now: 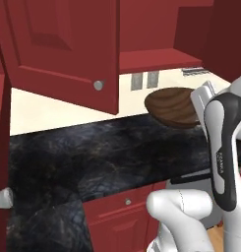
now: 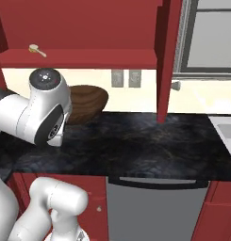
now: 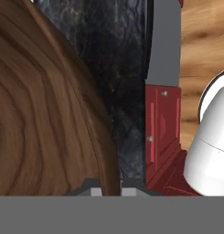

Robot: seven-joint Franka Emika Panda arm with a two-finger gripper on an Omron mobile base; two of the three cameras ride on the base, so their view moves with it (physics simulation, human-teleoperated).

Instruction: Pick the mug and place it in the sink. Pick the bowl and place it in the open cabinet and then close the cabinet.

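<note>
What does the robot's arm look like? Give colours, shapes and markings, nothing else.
The arm is glossy white with rounded, bulbous links. A dark grey strip with small grey lettering runs along one link. One joint ends in a round dark cap with pale dots. The gripper has two small fingertips, dark with paler grey faces.

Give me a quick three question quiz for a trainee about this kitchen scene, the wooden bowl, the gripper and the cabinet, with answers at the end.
1. True or false: the wooden bowl lies flat on the black counter.
2. Multiple choice: the upper red cabinet door with the round knob is A) shut, B) swung open, C) missing.
3. Short answer: in the hand view, what is the gripper closed on?

Key
1. False: it is tilted and lifted above the counter, below the open cabinet shelf.
2. B.
3. The rim of the wooden bowl, which sits between the two fingertips.
</note>
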